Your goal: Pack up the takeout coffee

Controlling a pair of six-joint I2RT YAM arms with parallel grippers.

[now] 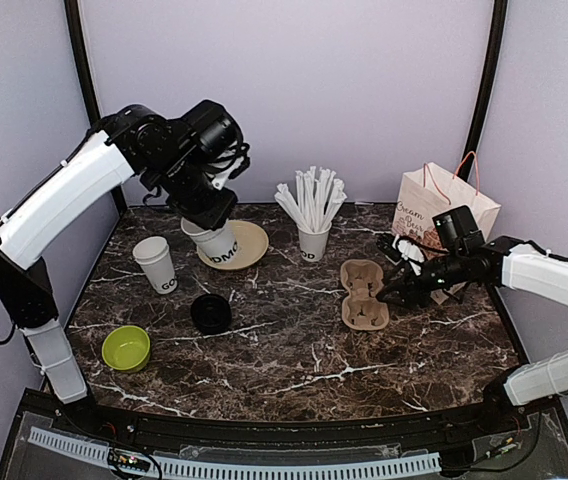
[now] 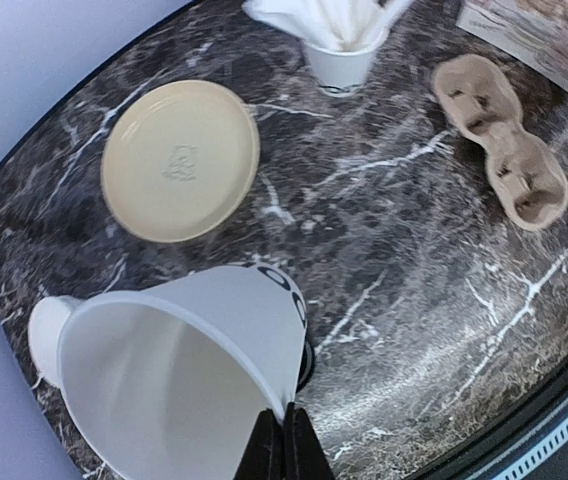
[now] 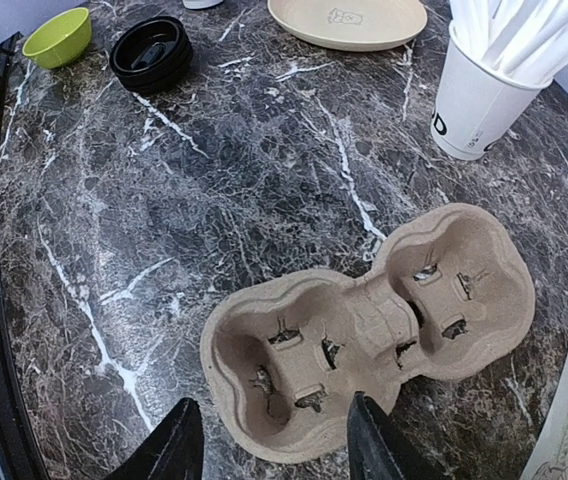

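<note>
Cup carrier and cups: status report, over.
Left gripper shut on rim of lidless cup, held up near plate. Right gripper open over empty cup carrier. Black lids loose on table. Straw cup near path.

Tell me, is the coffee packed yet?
Not yet. Nothing's packed: the cup carrier is empty and the black lids sit unused. In hand: the left gripper holds a lidless paper cup; the right gripper is open at the carrier. Left: lidding, loading, then the paper bag.
</note>
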